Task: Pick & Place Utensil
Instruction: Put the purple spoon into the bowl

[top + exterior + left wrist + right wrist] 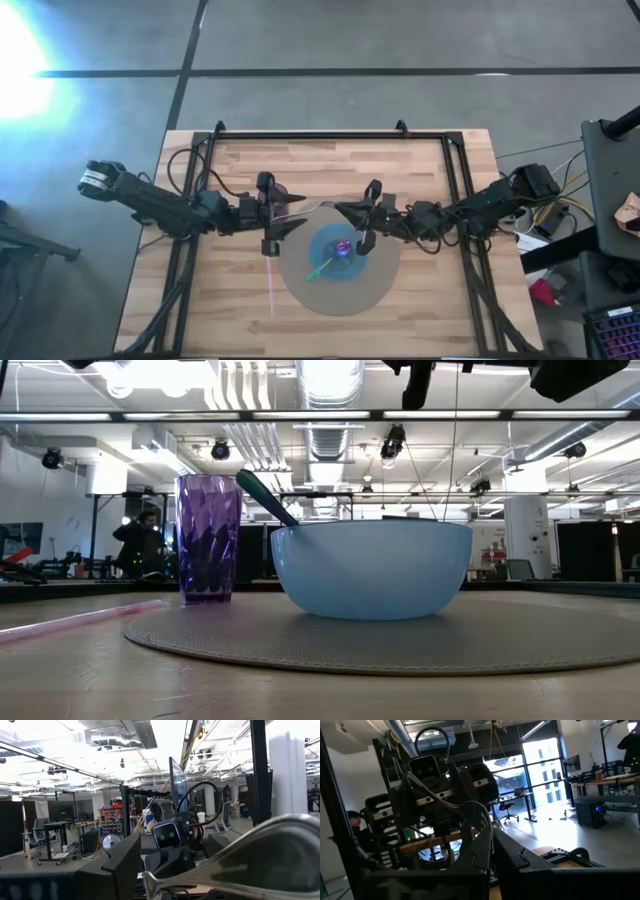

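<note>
My left gripper (300, 213) hovers above the far-left rim of the round grey mat (310, 292) and is closing on a shiny metal spoon (260, 850). The spoon shows as a thin pale line (318, 207) reaching toward my right gripper (343, 208). That gripper faces the left one from a little lower, with its fingers together. On the mat stands a light-blue bowl (370, 565); a purple cup (208, 535) stands on the wood beyond the mat's far-left edge. A green utensil (322, 268) leans in the bowl. My right gripper holds the metal spoon lifted clear above the mat, lying about level and pointing toward the table's right. In the left wrist view the spoon's wide end (280, 845) fills the space beside one dark finger (115, 865).
A pink straw (271, 285) lies on the wood left of the mat. Black frame rails (330, 135) run along the table's far, left and right edges. Bare wood shows near the near edge (230, 320).
</note>
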